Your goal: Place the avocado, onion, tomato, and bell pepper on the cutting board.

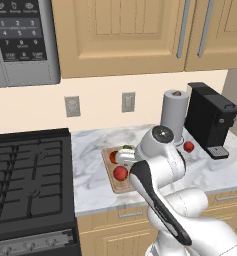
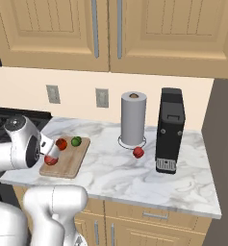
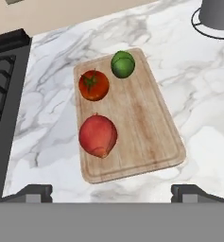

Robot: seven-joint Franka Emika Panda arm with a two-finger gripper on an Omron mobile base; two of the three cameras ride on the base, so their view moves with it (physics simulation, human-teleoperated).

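The wooden cutting board (image 3: 142, 118) lies on the marble counter beside the stove. Three things rest on it. The green avocado (image 3: 123, 64) is at the far end, the tomato (image 3: 93, 85) with its green stem sits beside it, and the reddish onion (image 3: 98, 136) is nearest me. My gripper (image 3: 113, 194) hangs open above the board's near edge with nothing between its fingers. The red bell pepper (image 2: 139, 152) stands on the counter apart from the board (image 2: 74, 161), at the foot of the paper towel roll.
A paper towel roll (image 2: 133, 118) on its holder and a black coffee machine (image 2: 171, 129) stand right of the board, near the wall. The black stove (image 1: 30, 175) borders the counter on the left. Wooden cabinets hang overhead.
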